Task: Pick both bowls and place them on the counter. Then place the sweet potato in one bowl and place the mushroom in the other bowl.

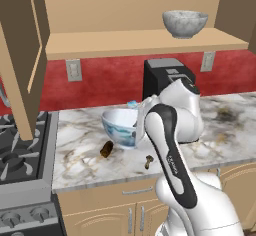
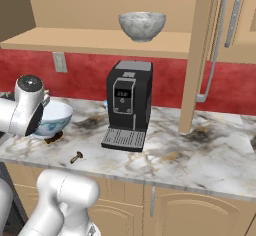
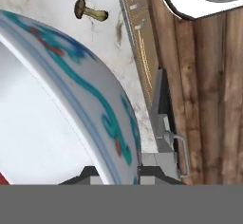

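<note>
1. Counter (image 1: 235,130) is carrying most of the scene: a coffee machine (image 2: 129,102) is standing toward its back edge, and the sweet potato and mushroom are sitting nearer its front left.
2. Shelf (image 1: 125,44) above is holding the grey bowl (image 1: 184,23), so half of the bowl-moving looks not yet done.
3. Painted bowl (image 1: 120,126) is held in the air above the counter, near its left end, with the gripper (image 3: 115,173) clamping its rim, one finger inside and one outside, probably because a thin wall is the only hold such a wide thing offers.
4. Sweet potato (image 1: 106,149) is lying just in front of the bowl, handy for dropping in.
5. Mushroom (image 1: 149,162) is lying close to the front edge, apart from both.
</note>
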Tool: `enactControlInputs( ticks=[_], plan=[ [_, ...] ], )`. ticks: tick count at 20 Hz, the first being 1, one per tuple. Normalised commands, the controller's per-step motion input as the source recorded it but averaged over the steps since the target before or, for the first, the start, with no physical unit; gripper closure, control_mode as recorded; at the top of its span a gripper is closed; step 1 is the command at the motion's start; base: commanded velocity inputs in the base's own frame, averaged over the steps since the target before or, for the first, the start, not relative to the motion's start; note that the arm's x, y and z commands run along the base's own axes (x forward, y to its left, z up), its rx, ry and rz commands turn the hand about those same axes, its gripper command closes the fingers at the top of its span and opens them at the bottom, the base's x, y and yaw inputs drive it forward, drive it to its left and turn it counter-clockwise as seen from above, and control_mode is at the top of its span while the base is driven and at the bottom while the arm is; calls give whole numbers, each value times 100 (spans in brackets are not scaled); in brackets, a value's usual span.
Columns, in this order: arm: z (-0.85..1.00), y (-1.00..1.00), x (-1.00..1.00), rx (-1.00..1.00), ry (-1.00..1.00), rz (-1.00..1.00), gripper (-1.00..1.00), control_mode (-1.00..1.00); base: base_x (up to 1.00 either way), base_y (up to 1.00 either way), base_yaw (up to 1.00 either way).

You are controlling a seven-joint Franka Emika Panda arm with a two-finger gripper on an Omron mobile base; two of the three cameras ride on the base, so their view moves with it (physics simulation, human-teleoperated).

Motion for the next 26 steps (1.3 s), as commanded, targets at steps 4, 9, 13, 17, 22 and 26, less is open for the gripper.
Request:
enactControlInputs(
  ticks=[4,9,13,17,22,26],
  plan=[
    [-12,35,38,-7,-12,1,100,-100,0,0,0],
    [0,37,38,-2,0,1,100,-100,0,0,0],
    [0,34,41,0,0,3,100,-100,0,0,0],
    [-5,27,46,0,0,4,100,-100,0,0,0],
    [-26,17,39,-5,0,0,100,-100,0,0,0],
    [-32,9,43,-10,-5,0,100,-100,0,0,0]
  ],
)
